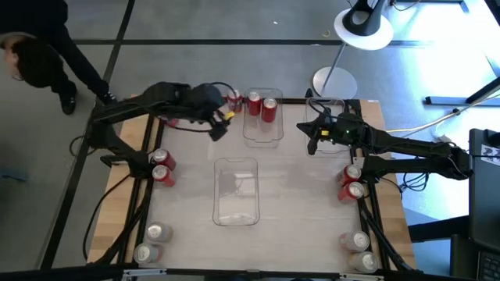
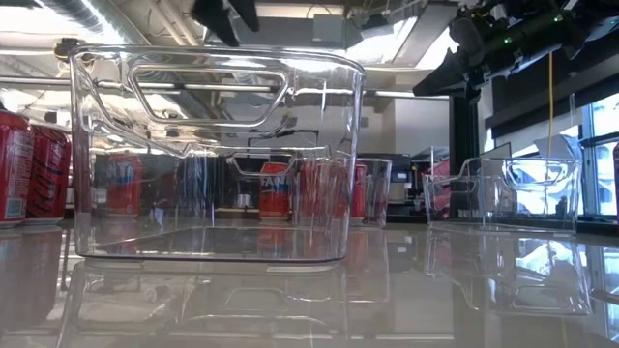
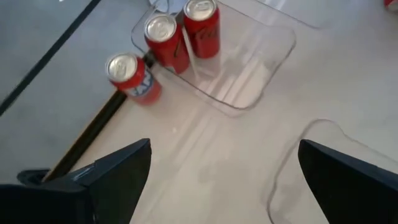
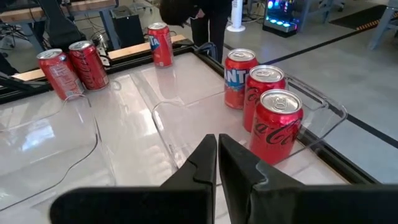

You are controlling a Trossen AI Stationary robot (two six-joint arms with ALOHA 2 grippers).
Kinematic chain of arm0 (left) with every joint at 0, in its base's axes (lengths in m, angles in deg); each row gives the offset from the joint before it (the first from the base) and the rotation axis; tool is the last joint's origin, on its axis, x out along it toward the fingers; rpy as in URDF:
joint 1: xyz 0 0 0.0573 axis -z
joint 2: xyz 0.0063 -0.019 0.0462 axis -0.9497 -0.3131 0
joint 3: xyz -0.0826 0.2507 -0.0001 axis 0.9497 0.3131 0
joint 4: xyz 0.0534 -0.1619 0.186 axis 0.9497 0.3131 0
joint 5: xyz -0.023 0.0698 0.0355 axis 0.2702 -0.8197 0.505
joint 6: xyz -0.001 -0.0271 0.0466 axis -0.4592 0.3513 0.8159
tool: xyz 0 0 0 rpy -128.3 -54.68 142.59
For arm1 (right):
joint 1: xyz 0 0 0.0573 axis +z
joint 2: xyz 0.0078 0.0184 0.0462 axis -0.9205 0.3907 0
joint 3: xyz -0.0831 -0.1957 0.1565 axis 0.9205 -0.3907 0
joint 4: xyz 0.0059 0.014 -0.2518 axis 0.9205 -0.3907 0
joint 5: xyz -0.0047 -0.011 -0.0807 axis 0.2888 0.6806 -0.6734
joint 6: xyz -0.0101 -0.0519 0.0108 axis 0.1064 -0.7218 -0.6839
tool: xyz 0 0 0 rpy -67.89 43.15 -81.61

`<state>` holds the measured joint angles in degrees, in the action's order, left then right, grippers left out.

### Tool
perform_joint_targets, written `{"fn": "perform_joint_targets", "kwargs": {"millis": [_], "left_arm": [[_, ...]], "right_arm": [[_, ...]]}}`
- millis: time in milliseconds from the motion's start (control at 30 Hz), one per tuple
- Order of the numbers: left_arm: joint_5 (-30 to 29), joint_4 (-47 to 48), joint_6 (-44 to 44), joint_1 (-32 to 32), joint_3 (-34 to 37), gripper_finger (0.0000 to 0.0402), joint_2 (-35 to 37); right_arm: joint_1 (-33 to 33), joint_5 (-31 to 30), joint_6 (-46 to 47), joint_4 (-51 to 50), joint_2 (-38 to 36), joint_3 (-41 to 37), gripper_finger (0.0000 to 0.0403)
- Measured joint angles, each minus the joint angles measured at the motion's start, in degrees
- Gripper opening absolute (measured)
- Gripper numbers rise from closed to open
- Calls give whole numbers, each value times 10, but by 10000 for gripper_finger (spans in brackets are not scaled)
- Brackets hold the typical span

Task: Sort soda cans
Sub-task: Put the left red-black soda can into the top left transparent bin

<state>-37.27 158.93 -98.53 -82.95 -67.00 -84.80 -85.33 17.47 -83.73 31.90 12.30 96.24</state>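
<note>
Look at your left gripper (image 1: 217, 125) first. It hangs over the far side of the table (image 1: 297, 195), close to the far bin (image 1: 262, 134). Its fingers (image 3: 112, 180) are spread wide and hold nothing. Wide fingers like that are ready to go around a can, so I think you are about to pick one up.

The nearest loose can (image 3: 132, 76) stands just outside the far bin, next to its wall. It is red with a silver top. Two more red cans (image 1: 261, 107) already stand inside that bin, side by side. That looks like the place where red cans go.

Your right gripper (image 1: 315, 133) waits on the other side of the far bin. Its fingers (image 4: 214, 165) are pressed together and it holds nothing. It seems to be staying out of the way.

The rest of the soda cans wait mostly in pairs near the table edges. Three red ones (image 1: 162, 166) stand on the left side and two (image 1: 351, 183) on the right side. Two paler ones (image 1: 152, 242) stand at the near left corner and two (image 1: 357, 251) at the near right corner. The near bin (image 1: 236, 190) in the middle has no cans in it.

Every can stands upright. The long way of each can goes straight up and down, with the silver top facing the ceiling. So you may need to come down from above and close on the round sides.
</note>
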Motion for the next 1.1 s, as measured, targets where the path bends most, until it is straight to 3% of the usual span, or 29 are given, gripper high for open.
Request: {"fn": "perform_joint_targets", "kwargs": {"millis": [200, 400, 567, 1100], "left_arm": [[0, 34, -57, 28, 0, 391, 28], [0, 184, -137, 45, 1, 391, 30], [23, 175, -166, 52, 34, 391, 49], [48, 176, -226, 37, 248, 391, 210]], "right_arm": [[0, 0, 0, 0, 0, 0, 19], [0, 0, 0, 0, 0, 0, 19], [0, 0, 1, 0, 0, 0, 19], [0, 6, 15, -1, 0, 0, 19]]}}
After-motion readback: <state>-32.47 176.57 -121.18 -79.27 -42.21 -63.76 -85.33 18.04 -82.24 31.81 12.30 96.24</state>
